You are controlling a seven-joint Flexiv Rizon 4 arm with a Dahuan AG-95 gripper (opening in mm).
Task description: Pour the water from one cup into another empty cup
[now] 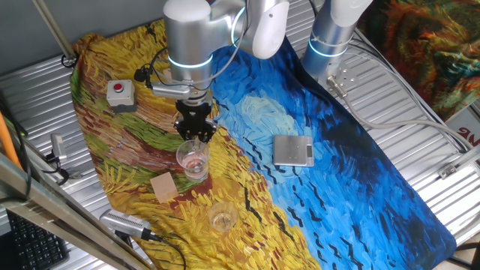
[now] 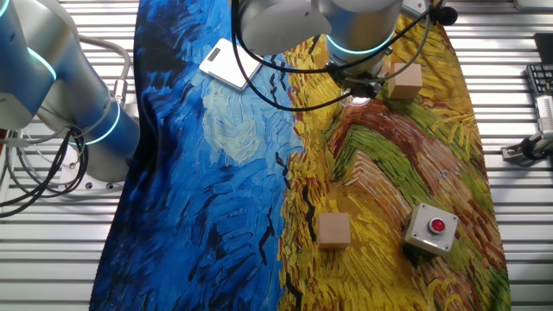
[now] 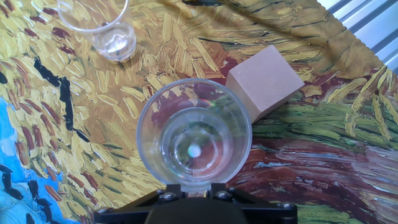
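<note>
A: The arm has its gripper (image 1: 194, 136) down right above the one cup (image 1: 193, 160), the tall clear tumbler standing upright on the yellow part of the painted cloth (image 1: 247, 180) that covers the tabletop.

B: And the jaws, are they on it?

A: Hard call! In the hand view the black gripper body sits at the bottom edge, right against the rim of the one cup (image 3: 194, 137), but the fingertips are not visible. I cannot tell whether the jaws are spread or pinching the wall.

B: What about the water?

A: Look down through the rim: the water (image 3: 195, 148) shows only as glints low in the tumbler.

B: And the target?

A: The another empty cup (image 1: 223, 216), shorter, stands upright nearer the front edge of the cloth, apart from the tumbler. In the hand view it is at the top left (image 3: 102, 28).

B: Anything close by?

A: A wooden block (image 3: 264, 84) just beside the tumbler, near but apparently not touching. Further off, a grey box with a red button (image 1: 120, 94) and a small silver scale (image 1: 293, 151) on the blue side.
</note>
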